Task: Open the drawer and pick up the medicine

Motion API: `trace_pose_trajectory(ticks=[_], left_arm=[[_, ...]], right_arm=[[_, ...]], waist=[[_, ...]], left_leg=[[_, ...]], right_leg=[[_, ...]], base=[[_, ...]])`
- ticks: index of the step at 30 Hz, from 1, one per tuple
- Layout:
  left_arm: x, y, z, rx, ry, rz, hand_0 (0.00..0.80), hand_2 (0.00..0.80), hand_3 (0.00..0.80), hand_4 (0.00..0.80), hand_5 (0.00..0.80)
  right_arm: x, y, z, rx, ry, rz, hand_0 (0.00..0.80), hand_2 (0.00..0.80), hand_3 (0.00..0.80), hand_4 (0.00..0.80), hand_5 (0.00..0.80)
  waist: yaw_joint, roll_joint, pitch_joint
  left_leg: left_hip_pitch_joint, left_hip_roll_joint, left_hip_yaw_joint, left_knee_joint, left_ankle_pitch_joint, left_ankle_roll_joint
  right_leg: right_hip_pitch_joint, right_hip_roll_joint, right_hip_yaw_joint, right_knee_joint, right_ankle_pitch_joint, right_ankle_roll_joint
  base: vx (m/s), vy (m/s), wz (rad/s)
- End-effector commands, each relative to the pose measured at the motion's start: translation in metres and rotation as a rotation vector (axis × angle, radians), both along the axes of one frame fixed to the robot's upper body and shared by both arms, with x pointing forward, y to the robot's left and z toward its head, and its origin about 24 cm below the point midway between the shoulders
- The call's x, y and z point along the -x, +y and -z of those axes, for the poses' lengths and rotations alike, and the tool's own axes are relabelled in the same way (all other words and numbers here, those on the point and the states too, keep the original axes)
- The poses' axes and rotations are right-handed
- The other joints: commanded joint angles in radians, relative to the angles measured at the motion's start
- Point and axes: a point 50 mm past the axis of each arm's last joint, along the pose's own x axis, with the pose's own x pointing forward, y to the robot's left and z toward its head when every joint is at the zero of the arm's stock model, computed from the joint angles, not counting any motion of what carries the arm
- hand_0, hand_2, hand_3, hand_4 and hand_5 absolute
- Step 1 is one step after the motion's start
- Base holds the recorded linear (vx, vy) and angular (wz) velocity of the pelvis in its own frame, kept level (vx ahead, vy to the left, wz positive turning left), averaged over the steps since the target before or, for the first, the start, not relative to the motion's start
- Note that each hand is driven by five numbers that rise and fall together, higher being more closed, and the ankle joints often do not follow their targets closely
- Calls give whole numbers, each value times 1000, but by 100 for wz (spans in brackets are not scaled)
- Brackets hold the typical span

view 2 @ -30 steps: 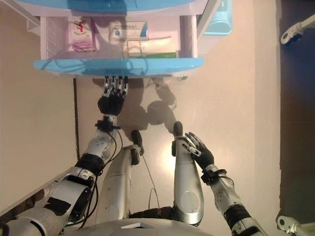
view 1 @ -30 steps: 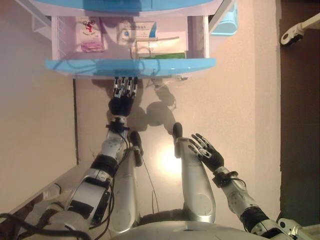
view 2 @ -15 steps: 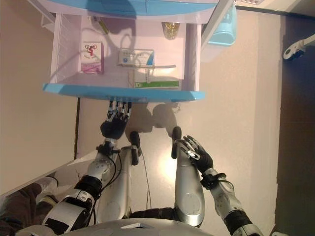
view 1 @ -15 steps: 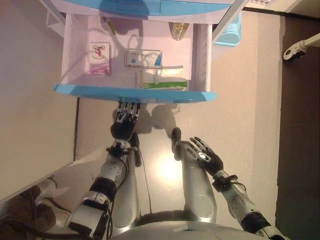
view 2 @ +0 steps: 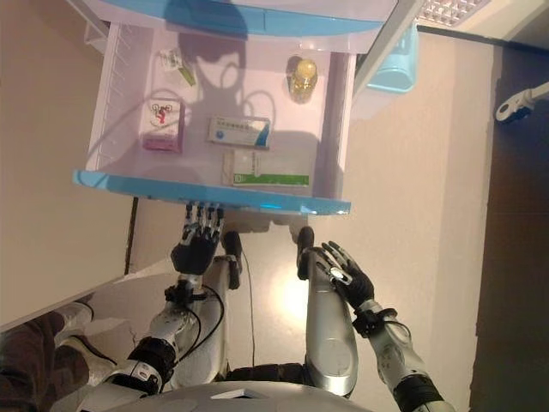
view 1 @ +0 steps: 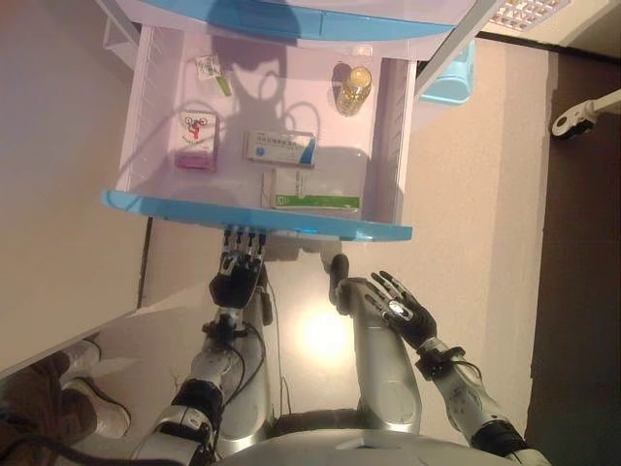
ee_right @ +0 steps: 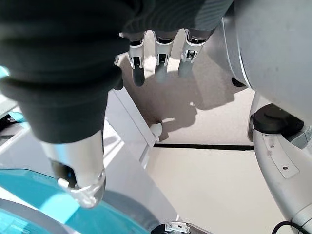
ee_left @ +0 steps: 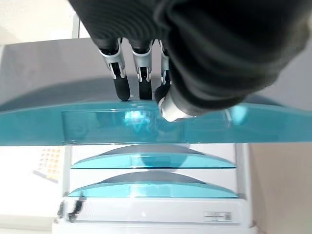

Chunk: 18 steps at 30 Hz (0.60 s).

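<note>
Drawer open, boxes and bottle inside, left hand straight-fingered at front, right hand relaxed

In the open drawer, a bottle stands back right, a sachet lies back left, and three boxes (one left, two centre) lie nearer the front.

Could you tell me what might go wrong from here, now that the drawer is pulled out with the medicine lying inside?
1. The left hand has its fingertips at the drawer's blue front; a further pull might slip off or draw the drawer out too far.
2. The small bottle stands upright near the back and may tip over if the drawer jolts.
3. The boxes sit close together, so a reach could nudge the wrong one.
</note>
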Motion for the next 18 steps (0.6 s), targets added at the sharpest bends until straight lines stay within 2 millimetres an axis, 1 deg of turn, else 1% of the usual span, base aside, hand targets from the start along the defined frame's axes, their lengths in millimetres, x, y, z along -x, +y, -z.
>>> trace_pose_trajectory(ticks=[1, 7, 14, 18], left_arm=[[31, 35, 6, 94, -74, -189, 800, 800, 800, 800, 800], [51, 45, 27, 114, 91, -232, 800, 800, 800, 800, 800], [86, 54, 60, 174, 362, -301, 800, 800, 800, 800, 800], [96, 57, 70, 192, 490, -315, 800, 800, 800, 800, 800]], right_arm=[[28, 6, 8, -39, 28, -16, 0, 0, 0, 0, 0], [29, 4, 10, -55, 41, 6, 0, 0, 0, 0, 0], [35, -2, 13, -71, 40, 39, 0, 0, 0, 0, 0], [37, -6, 15, -75, 44, 56, 0, 0, 0, 0, 0]], waist=[[54, 19, -46], [85, 10, -46], [112, 10, -46], [120, 11, -46]], left_leg=[[33, -46, 55, -76, 16, 89], [37, -38, 35, -74, 23, 84], [23, -42, 15, -64, 23, 86], [24, -45, 9, -62, 23, 86]], right_leg=[[7, 17, -51, 198, -78, -5], [19, 4, -78, 226, -93, -8], [11, -5, -97, 251, -112, -16], [15, -10, -104, 254, -116, -16]], base=[[-38, -74, 18], [-21, -68, 18], [-17, -38, 20], [-7, -16, 15]])
